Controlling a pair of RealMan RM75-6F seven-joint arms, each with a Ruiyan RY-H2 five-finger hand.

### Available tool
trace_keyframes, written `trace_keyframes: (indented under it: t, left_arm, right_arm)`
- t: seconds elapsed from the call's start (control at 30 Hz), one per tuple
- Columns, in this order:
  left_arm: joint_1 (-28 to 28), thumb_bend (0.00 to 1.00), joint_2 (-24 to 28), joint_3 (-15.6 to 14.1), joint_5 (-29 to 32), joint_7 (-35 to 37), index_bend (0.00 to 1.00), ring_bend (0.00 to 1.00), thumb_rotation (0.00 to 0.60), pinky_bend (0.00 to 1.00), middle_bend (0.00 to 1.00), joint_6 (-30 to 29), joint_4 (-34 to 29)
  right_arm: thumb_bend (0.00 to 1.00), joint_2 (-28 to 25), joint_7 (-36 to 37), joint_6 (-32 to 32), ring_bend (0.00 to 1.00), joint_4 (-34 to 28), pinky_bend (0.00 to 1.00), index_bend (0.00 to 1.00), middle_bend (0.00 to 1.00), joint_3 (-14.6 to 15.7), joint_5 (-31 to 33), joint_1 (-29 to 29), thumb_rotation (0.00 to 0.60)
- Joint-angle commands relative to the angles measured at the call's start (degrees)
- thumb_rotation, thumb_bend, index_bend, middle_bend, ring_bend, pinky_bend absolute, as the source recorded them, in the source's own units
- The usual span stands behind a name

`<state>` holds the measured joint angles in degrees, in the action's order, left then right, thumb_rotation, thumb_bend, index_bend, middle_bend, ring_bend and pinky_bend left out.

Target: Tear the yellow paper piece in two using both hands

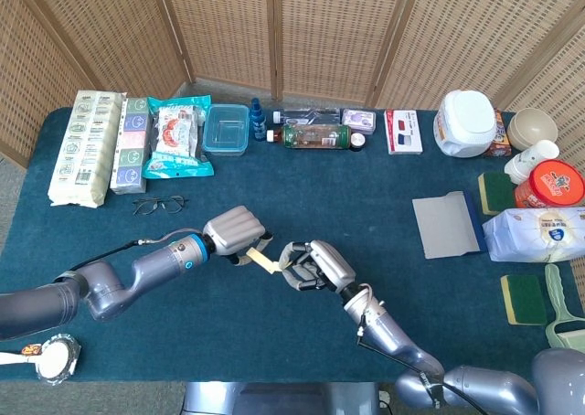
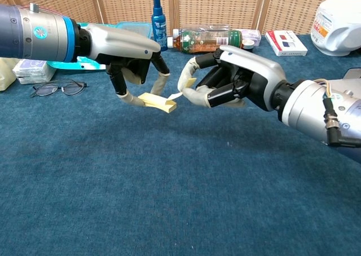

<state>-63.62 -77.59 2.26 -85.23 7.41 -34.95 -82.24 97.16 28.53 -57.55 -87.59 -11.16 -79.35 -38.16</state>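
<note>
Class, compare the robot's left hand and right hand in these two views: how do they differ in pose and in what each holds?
The left hand reaches in from the left, fingers pointing down, and holds most of the yellow paper. The right hand reaches in from the right, fingers curled sideways, and pinches only a small pale edge of it. The right hand sits slightly higher. Both hover above the blue cloth, facing each other.

Bright, even daylight; soft faint shadows; sharp focus throughout; mild wide-angle bending at the edges
</note>
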Motion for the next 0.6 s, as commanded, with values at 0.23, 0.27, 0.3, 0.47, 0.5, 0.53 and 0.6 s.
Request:
trace_keyframes:
  t: [0.23, 0.27, 0.3, 0.47, 0.5, 0.53, 0.6]
  left_arm:
    - [0.9, 0.35, 0.4, -0.7, 0.0, 0.4, 0.68, 1.00, 0.600, 1.00, 1.00, -0.4, 0.5]
    - [1.1, 0.35, 0.5, -0.8, 0.0, 0.5, 0.68, 1.00, 0.600, 1.00, 1.00, -0.5, 0.6]
    - [1.2, 0.35, 0.6, -0.9, 0.0, 0.5, 0.68, 1.00, 0.600, 1.00, 1.00, -0.5, 0.6]
    - [2.4, 0.34, 0.8, -1.1, 0.8, 0.6, 0.68, 1.00, 0.600, 1.00, 1.00, -1.4, 1.9]
    - [2.6, 0.34, 0.8, -1.0, 1.0, 0.4, 0.68, 1.00, 0.600, 1.00, 1.00, -1.7, 2.1]
    - [2.8, 0.34, 0.7, -0.9, 1.2, 0.1, 0.68, 1.00, 0.600, 1.00, 1.00, -1.9, 2.3]
    - [3.3, 0.34, 0.5, -0.7, 2.3, -1.0, 0.67, 1.00, 0.600, 1.00, 1.00, -2.1, 3.1]
  right_arm:
    - [0.46, -0.6, -0.2, -0.4, 1.00, -0.1, 1.00, 0.69, 1.00, 0.0, 0.2, 0.4, 0.600]
    - [0.46, -0.8, -0.2, -0.5, 1.00, -0.1, 1.00, 0.69, 1.00, 0.0, 0.2, 0.5, 0.600]
    - [0.46, -0.9, -0.3, -0.5, 1.00, -0.1, 1.00, 0.69, 1.00, 0.0, 0.2, 0.6, 0.600]
    - [0.46, -2.7, -0.4, -0.7, 1.00, 0.0, 1.00, 0.66, 0.99, 0.3, 0.3, 1.3, 0.600]
    - [0.46, -3.1, -0.6, -0.5, 1.00, 0.1, 0.99, 0.64, 0.97, 0.4, 0.4, 1.4, 0.600]
    - [0.46, -3.6, -0.6, -0.3, 0.99, 0.1, 0.98, 0.62, 0.96, 0.6, 0.5, 1.5, 0.600]
    - [0.46, -5.4, -0.3, 0.5, 0.95, 0.2, 0.95, 0.55, 0.89, 1.3, 0.9, 2.1, 0.600]
